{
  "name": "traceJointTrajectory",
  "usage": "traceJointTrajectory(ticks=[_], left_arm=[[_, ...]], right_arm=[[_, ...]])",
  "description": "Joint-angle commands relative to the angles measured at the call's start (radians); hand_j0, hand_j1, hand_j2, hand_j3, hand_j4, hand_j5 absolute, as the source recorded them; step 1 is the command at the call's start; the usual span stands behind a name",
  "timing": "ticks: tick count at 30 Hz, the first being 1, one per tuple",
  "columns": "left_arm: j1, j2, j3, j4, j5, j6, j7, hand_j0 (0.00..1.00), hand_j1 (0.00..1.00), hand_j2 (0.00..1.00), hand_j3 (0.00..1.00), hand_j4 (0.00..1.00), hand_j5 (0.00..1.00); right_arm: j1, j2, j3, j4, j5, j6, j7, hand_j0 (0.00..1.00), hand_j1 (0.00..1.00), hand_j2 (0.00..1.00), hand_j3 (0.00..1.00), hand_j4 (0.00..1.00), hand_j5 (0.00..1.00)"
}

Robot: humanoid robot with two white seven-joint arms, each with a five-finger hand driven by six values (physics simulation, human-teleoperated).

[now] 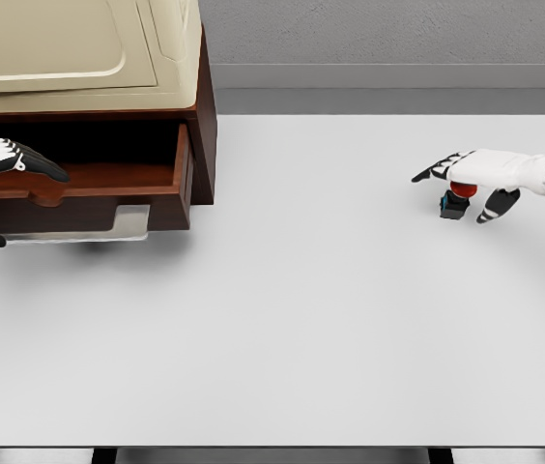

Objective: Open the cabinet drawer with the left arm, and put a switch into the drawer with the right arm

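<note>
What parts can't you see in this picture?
- Head view: a little of the switch hides under the right hand.
- The left hand on the drawer is cut off by the left edge.
- The back of the drawer's inside is too dark to see.
- The cabinet top runs past the upper edge.

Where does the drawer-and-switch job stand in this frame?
Done: the drawer is pulled out of the cabinet, with the left hand on its front. In hand: the right hand is over the switch on the table. Left: carrying it into the drawer.
</note>
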State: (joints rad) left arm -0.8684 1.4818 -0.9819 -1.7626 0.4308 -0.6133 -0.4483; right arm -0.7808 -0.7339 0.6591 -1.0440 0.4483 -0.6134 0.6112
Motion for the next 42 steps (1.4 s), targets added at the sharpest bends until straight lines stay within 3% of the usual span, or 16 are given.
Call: traceJointTrajectory(ticks=[1, 4, 11, 13, 14, 28, 35, 42], left_arm=[[0.000, 0.000, 0.002, 0.000, 0.008, 0.002, 0.000, 0.88, 0.88, 0.88, 0.88, 0.88, 0.88], [0.000, 0.000, 0.002, 0.000, 0.008, 0.002, 0.000, 0.88, 0.88, 0.88, 0.88, 0.88, 0.88], [0.000, -0.008, 0.002, 0.000, 0.008, 0.002, 0.000, 0.88, 0.88, 0.88, 0.88, 0.88, 0.88], [0.000, -0.008, 0.002, 0.000, 0.006, 0.002, 0.000, 0.88, 0.88, 0.88, 0.88, 0.88, 0.88], [0.000, -0.009, 0.002, 0.000, 0.006, 0.002, 0.000, 0.88, 0.88, 0.88, 0.88, 0.88, 0.88], [-0.011, 0.000, 0.002, 0.000, 0.011, 0.002, 0.005, 0.88, 0.88, 0.88, 0.88, 0.88, 0.88], [-0.012, 0.015, 0.002, 0.063, 0.003, 0.002, 0.000, 0.98, 0.98, 0.98, 0.98, 0.98, 0.98], [-0.011, 0.018, 0.002, 0.121, -0.004, 0.002, -0.004, 1.00, 1.00, 1.00, 1.00, 1.00, 1.00]], right_arm=[[0.000, 0.001, 0.001, 0.004, -0.007, 0.003, 0.000, 0.92, 0.92, 0.92, 0.92, 0.92, 0.92], [-0.002, -0.001, 0.001, 0.006, -0.007, 0.003, 0.000, 0.91, 0.91, 0.91, 0.91, 0.91, 0.91], [-0.002, 0.001, -0.001, 0.006, -0.008, 0.003, 0.000, 0.74, 0.74, 0.74, 0.74, 0.74, 0.74], [-0.002, 0.001, -0.001, 0.006, -0.017, 0.003, 0.000, 0.47, 0.47, 0.47, 0.47, 0.47, 0.47], [-0.002, 0.001, -0.001, 0.006, -0.017, 0.003, 0.000, 0.45, 0.45, 0.45, 0.45, 0.45, 0.45], [-0.006, 0.001, -0.010, 0.006, -0.020, 0.003, 0.000, 0.40, 0.40, 0.40, 0.40, 0.40, 0.40], [-0.031, 0.013, -0.013, 0.001, -0.036, 0.003, 0.000, 0.40, 0.40, 0.40, 0.40, 0.40, 0.40], [-0.120, 0.103, -0.007, -0.016, -0.033, 0.003, 0.000, 0.40, 0.40, 0.40, 0.40, 0.40, 0.40]])
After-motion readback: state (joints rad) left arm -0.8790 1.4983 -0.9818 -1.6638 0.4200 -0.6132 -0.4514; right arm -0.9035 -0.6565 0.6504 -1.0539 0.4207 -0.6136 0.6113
